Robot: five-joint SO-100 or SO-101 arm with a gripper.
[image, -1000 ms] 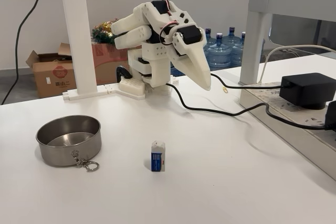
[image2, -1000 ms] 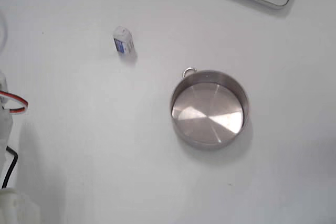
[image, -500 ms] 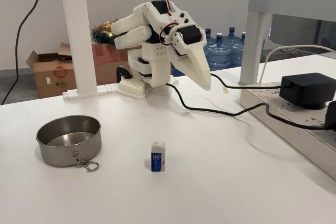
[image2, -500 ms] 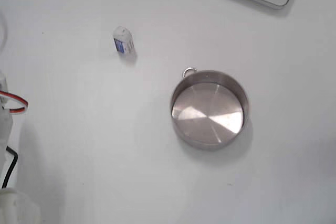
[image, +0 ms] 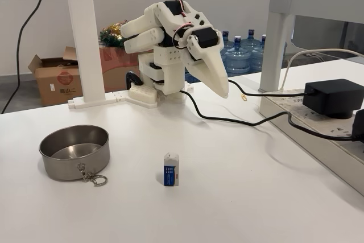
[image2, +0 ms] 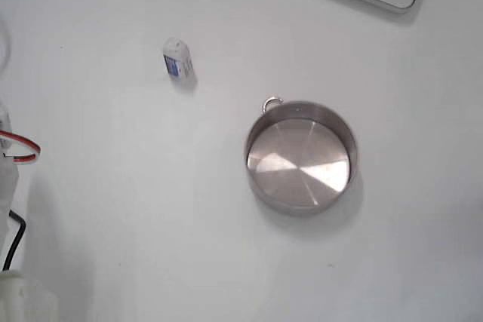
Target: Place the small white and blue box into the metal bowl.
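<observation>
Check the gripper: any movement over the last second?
No. In a fixed view the gripper hangs at the same spot against the black cable behind it, tip pointing down, close to the table.

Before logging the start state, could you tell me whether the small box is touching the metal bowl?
Apart. In a fixed view from above, bare table separates the small box from the metal bowl.

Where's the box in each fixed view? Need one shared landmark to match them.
Fixed view from the side: box stands low centre, right of the bowl.
Fixed view from above: box upper left, up-left of the bowl.
Shared landmark: the bowl's rim ring, which sits on the box's side.
</observation>
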